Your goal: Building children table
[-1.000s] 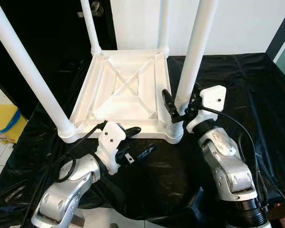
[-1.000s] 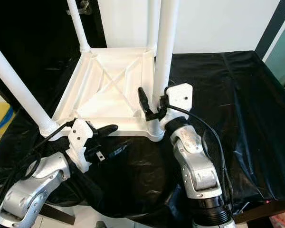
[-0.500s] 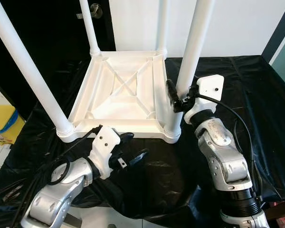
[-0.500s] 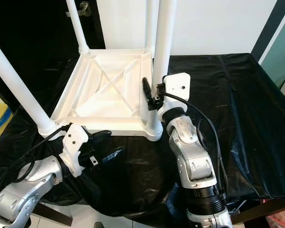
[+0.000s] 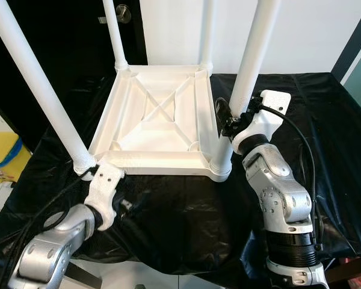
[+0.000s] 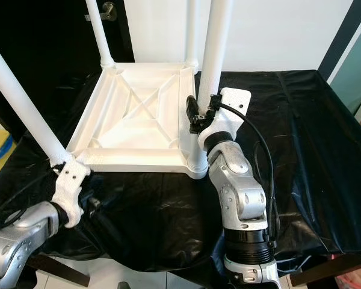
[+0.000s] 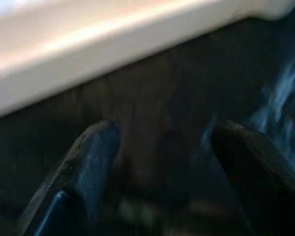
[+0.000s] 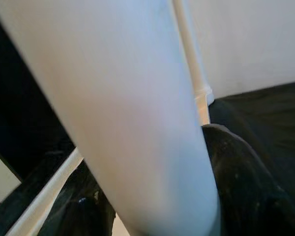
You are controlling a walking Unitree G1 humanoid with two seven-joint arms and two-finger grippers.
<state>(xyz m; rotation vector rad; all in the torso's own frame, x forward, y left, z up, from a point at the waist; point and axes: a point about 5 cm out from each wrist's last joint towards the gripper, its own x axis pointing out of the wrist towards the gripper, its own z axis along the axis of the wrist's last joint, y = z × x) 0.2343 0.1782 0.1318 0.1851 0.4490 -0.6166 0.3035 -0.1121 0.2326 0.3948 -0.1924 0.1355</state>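
Black-draped bench, upturned table, right gripper clasping leg

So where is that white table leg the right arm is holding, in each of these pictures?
Left eye view: the near right leg rises right of centre, the right end effector closed around it.
Right eye view: the leg stands at centre.
Right wrist view: the leg runs slantwise, close up, between the black fingers.
Left wrist view: cannot tell; a blurred white edge.
Shared landmark: the upturned tabletop.
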